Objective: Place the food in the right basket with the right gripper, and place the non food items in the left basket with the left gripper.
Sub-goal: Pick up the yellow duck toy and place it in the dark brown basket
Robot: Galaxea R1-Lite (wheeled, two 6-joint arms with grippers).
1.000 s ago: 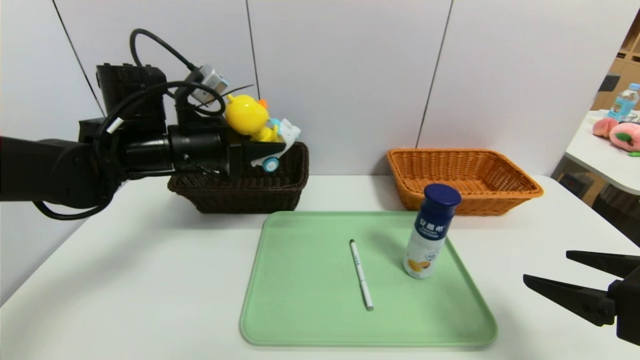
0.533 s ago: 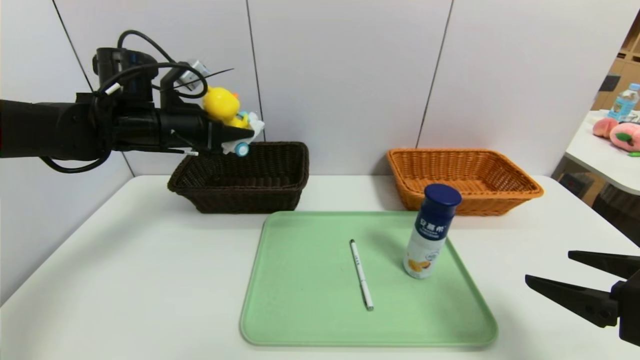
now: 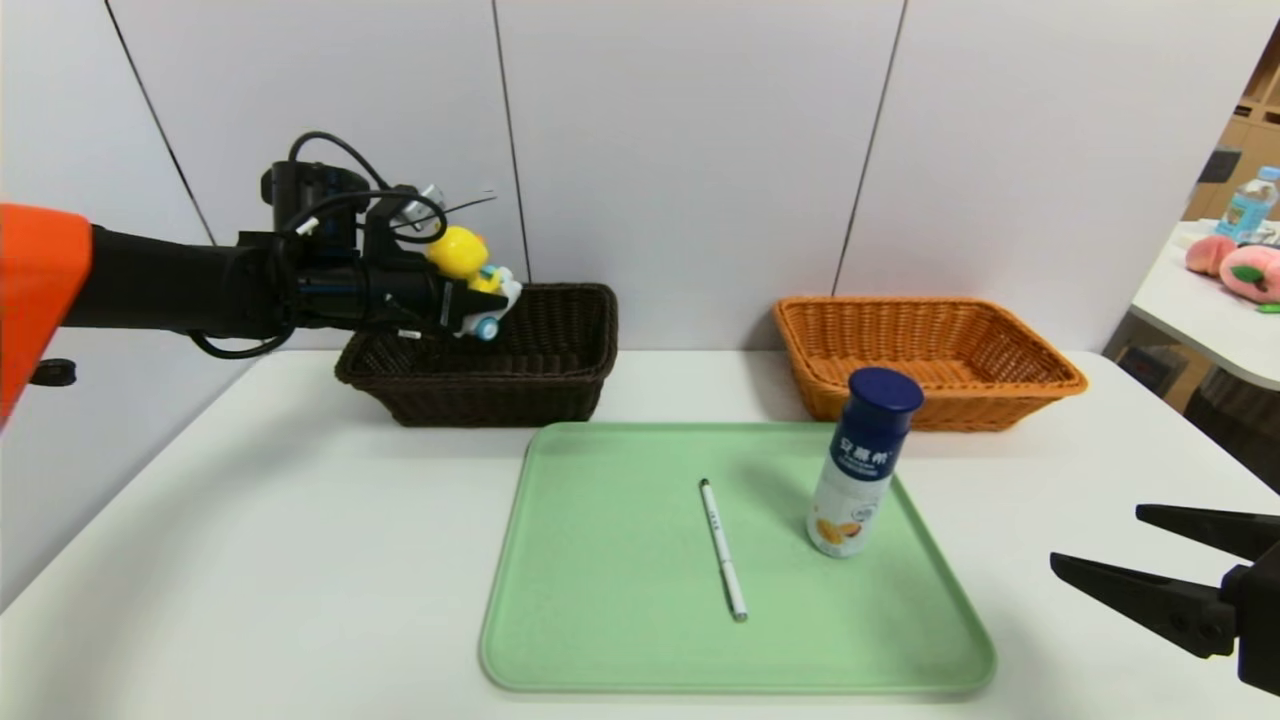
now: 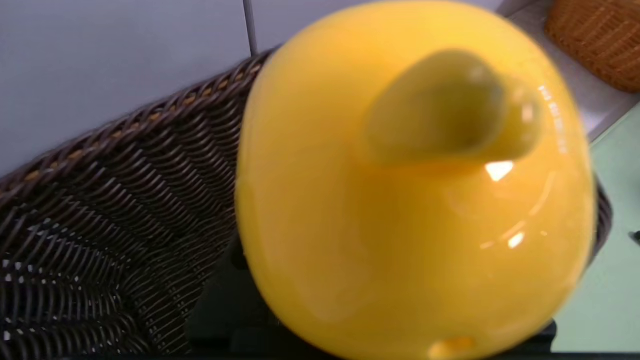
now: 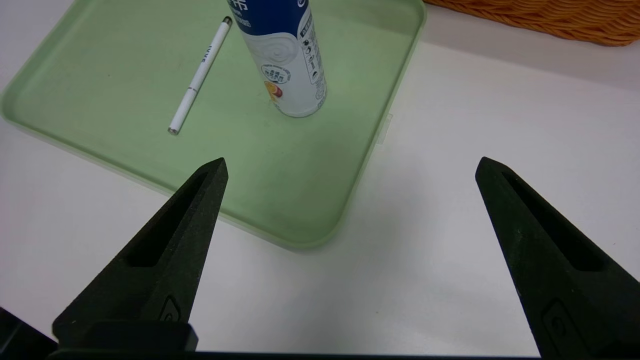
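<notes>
the left end effector (image 3: 478,305) is clamped on a duck toy (image 3: 458,252), yellow with a white, blue-wheeled base, and holds it in the air over the dark basket (image 3: 520,385), above that basket's left half. in the left wrist view the duck (image 4: 415,185) fills most of the frame with the dark weave (image 4: 100,225) behind and beneath it. the dark basket sits near the counter's back edge, left of centre; the orange basket (image 3: 925,360) sits near the same edge toward the right, well apart from it.

a green tray (image 3: 600,600) lies in the middle of the white counter (image 3: 250,560), just in front of both baskets. on it a white pen (image 3: 722,548) lies flat near the centre, and a bottle (image 3: 864,462) with a dark blue cap stands upright toward the tray's back right corner. the right end effector (image 3: 1150,555) hangs above the counter's front right corner with its jaws spread wide and nothing between them, pointing toward the tray's right edge.

behind the counter stands a pale panelled wall (image 3: 700,150). to the far right a second white table (image 3: 1200,320) carries pink plush toys (image 3: 1235,265) and a water bottle (image 3: 1250,205).

count: two baskets, one tray, one pen, one bottle on the tray, one duck.
</notes>
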